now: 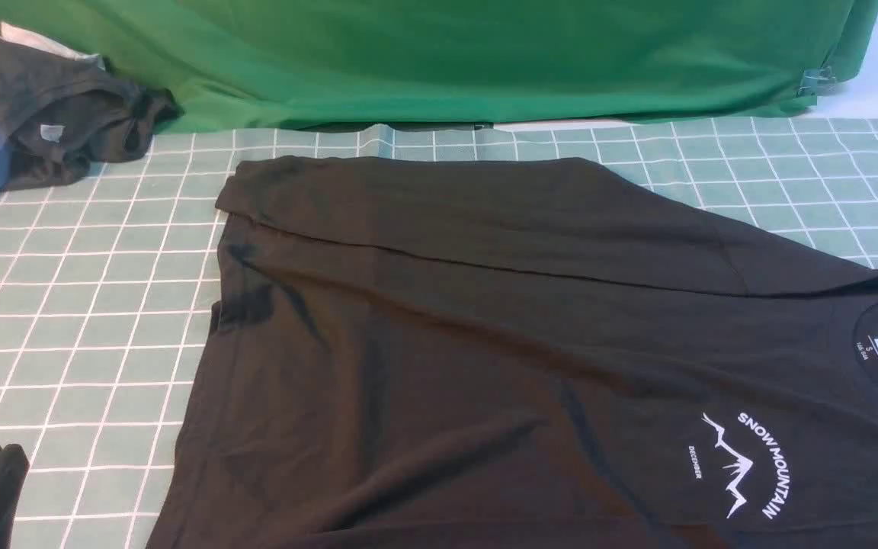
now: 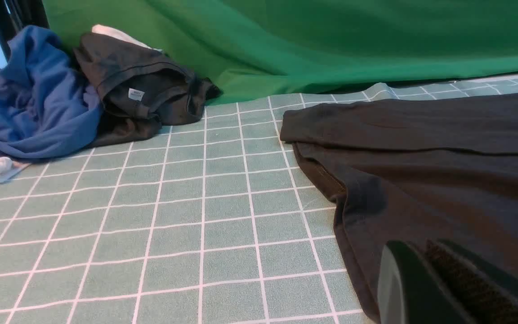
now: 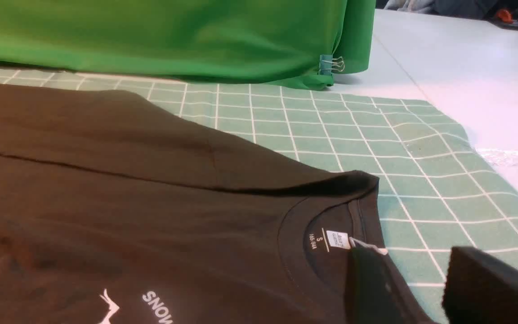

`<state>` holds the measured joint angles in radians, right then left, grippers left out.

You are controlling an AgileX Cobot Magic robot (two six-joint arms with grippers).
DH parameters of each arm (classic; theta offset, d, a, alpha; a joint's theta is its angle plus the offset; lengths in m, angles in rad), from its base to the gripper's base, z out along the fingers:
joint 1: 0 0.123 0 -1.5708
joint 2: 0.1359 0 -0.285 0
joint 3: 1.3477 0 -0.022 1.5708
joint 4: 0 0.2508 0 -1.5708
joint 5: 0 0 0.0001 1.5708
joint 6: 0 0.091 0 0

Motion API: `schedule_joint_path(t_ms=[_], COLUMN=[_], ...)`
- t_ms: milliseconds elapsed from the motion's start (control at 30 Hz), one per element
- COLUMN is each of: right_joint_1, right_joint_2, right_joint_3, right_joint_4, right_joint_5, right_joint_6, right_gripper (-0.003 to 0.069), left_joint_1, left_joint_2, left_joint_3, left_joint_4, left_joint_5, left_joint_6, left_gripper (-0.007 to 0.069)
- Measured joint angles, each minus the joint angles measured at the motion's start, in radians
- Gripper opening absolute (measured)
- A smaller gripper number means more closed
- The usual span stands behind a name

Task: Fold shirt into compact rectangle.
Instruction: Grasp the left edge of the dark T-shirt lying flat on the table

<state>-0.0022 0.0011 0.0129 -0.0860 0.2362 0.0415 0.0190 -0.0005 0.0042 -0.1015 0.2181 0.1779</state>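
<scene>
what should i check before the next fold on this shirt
1. Far side of the shirt folded in: ok, a flap lies along the far edge.
2. Cloth smooth: not ok, creases run across the middle.
3. Right gripper ready to grasp: ok, open, beside the collar.
4. Left gripper ready to grasp: not ok, shut, left of the hem end.
5. Left gripper holding cloth: not ok, empty.
6. Pile of clothes clear of the shirt: ok, apart at the far left.
</scene>
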Motion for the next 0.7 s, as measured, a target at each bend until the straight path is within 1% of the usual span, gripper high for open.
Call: schedule_joint_path(t_ms=[700], right_joint_1=[0.0], right_joint_2=[0.0], right_joint_3=[0.0], right_joint_4=[0.0], right_joint_5=[0.0], right_joint_6=[0.0], right_gripper=[0.0242], left_joint_1=[0.0], left_joint_2=[0.001], left_joint_3=[0.0], left_joint_4=[0.01], left_joint_5=[-0.006], left_joint_6=[0.0], left_gripper=[0.0016])
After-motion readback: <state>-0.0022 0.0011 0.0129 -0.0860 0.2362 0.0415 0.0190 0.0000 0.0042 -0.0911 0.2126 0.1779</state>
